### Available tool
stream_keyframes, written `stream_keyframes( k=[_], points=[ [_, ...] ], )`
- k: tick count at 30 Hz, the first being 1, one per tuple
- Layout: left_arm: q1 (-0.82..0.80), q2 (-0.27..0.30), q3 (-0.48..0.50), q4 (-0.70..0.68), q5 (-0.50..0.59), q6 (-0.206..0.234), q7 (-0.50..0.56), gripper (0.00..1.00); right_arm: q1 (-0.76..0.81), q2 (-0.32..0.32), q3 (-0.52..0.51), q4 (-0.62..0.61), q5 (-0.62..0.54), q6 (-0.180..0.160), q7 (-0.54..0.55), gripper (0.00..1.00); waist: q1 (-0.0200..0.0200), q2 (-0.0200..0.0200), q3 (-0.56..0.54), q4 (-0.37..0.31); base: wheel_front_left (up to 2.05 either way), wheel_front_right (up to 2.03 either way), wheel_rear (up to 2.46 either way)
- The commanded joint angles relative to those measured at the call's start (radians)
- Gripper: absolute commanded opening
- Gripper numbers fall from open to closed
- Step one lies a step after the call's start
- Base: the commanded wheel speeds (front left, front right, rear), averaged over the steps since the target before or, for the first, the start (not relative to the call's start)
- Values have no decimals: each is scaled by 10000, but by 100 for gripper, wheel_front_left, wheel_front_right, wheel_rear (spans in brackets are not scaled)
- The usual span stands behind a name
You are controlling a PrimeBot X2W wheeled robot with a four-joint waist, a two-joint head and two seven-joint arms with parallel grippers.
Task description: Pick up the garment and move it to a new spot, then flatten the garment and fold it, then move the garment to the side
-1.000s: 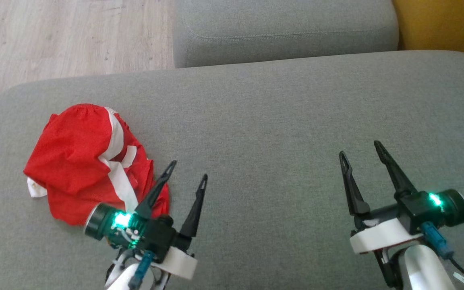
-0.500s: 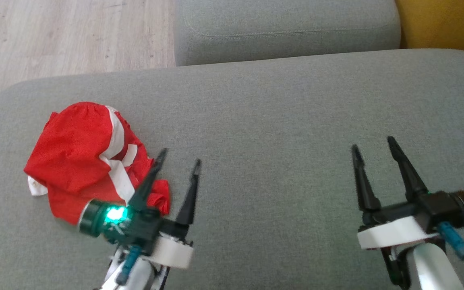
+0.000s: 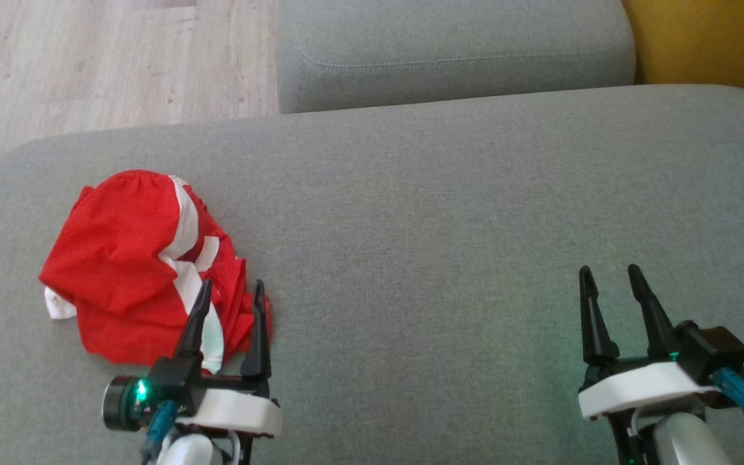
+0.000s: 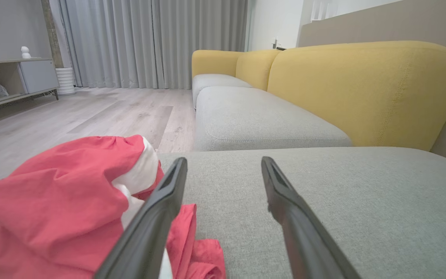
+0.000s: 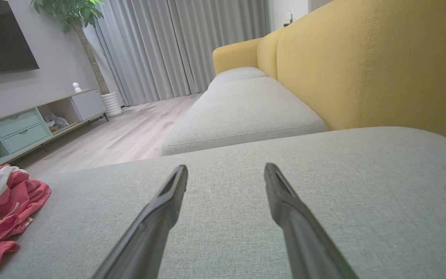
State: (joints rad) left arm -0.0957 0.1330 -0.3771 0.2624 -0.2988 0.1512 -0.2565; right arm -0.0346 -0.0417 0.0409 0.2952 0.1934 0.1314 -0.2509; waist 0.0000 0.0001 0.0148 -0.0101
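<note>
Garment (image 3: pixel 126 258) rests on a wide grey sofa cushion (image 3: pixel 443 206), towards its left end: a crumpled red heap with white bands. The left gripper (image 3: pixel 231 287) hangs at the heap's near right edge, fingers apart, one of them over the cloth. The right gripper (image 3: pixel 608 271) is well apart to the right, fingers apart above bare cushion.

A broad grey sofa seat (image 3: pixel 449 213) in woven fabric (its corners rounded) carries one red garment (image 3: pixel 120 258) with white stripes. The garment lies crumpled in a loose heap, resting directly on the cloth. Most of the seat stretches away to the right of the garment. Beyond the garment, past the seat's far edge, lies pale wooden floor (image 3: pixel 88 58).
</note>
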Motion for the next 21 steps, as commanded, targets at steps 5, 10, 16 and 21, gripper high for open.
stream_keyframes(
  k=[5,10,16,21],
  points=[
    [-314,-232,722,-73,105,-280,-53,100,-486,-85,214,-151,-59,-7,-109,100,0,-1,-44,78,0,0,0],
    [-321,-372,939,-9,270,-471,-53,100,-503,-85,177,-182,-56,-7,-109,100,0,-1,-70,293,0,0,0],
    [-292,-479,1182,-10,515,-617,-53,100,-415,-85,298,-203,28,-7,-109,100,0,-1,-159,844,0,0,0],
    [-167,-506,1459,-33,739,-675,-53,100,-338,-85,711,-252,140,-7,-109,100,0,-1,-258,1569,0,0,0]
  ],
)
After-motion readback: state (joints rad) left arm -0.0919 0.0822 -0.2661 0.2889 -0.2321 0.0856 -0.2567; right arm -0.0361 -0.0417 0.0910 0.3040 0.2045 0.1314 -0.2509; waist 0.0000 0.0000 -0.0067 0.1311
